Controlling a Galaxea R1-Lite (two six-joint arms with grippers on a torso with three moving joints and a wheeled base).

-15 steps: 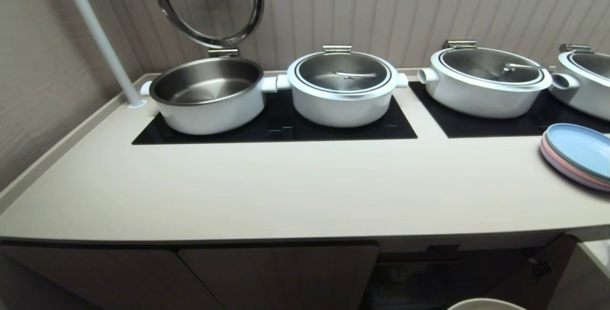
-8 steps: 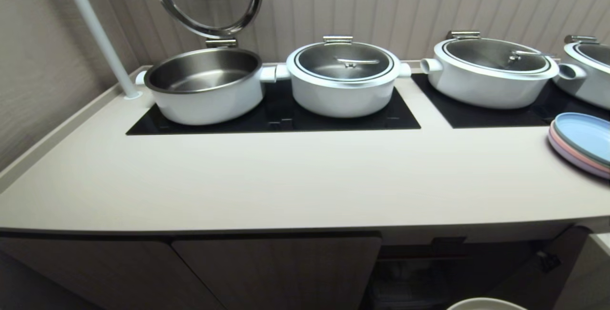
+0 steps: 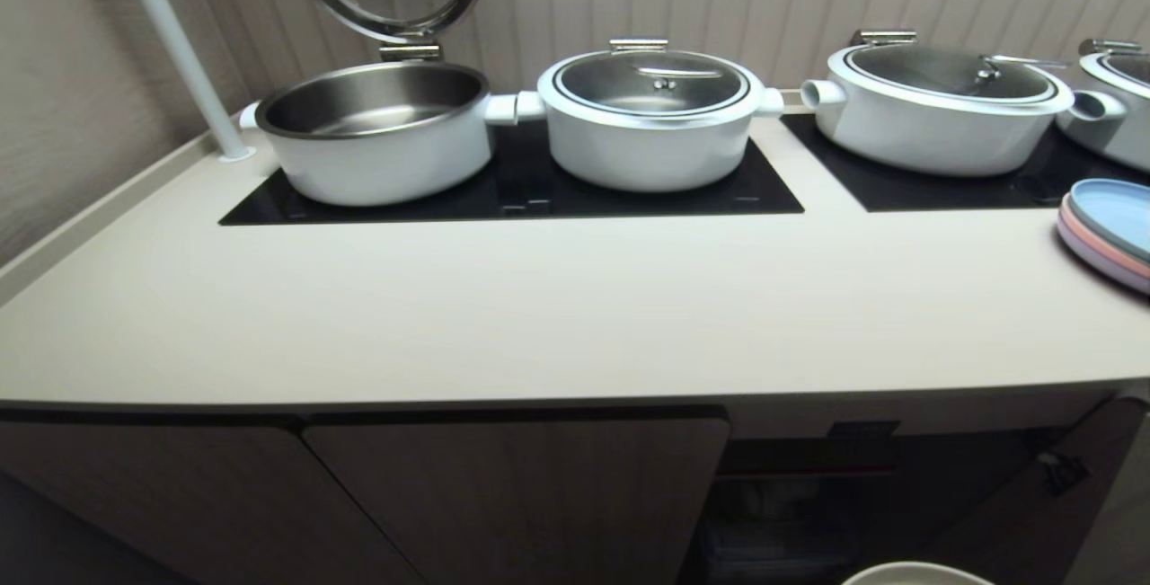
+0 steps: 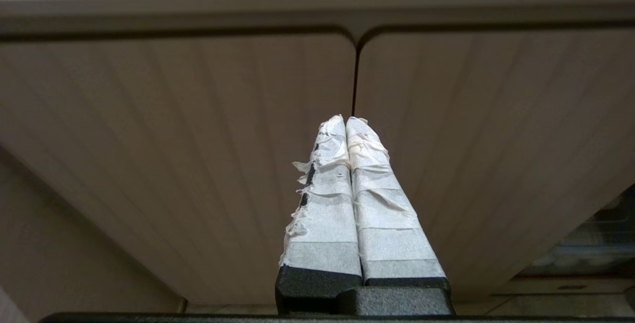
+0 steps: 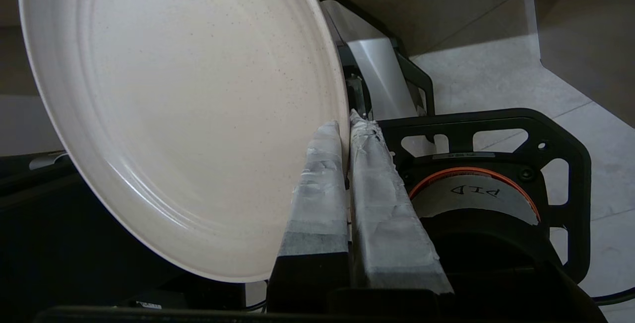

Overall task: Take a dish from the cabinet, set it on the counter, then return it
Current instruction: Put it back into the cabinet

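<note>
Right gripper (image 5: 346,132) is pinching the rim of the dish (image 5: 183,109); fingers (image 5: 322,184) nearly closed on the edge, plate face standing steeply tilted, floor behind it. In the head view only a sliver of the dish (image 3: 916,574) is showing at the near right, below the tabletop (image 3: 557,315) front edge, before the open cabinet (image 3: 809,495) bay. Tabletop is lying above and beyond the plate. Left gripper (image 4: 346,120) is sitting empty, fingers pressed together, facing shut doors. Cabinet interior dark, shelf indistinct.
</note>
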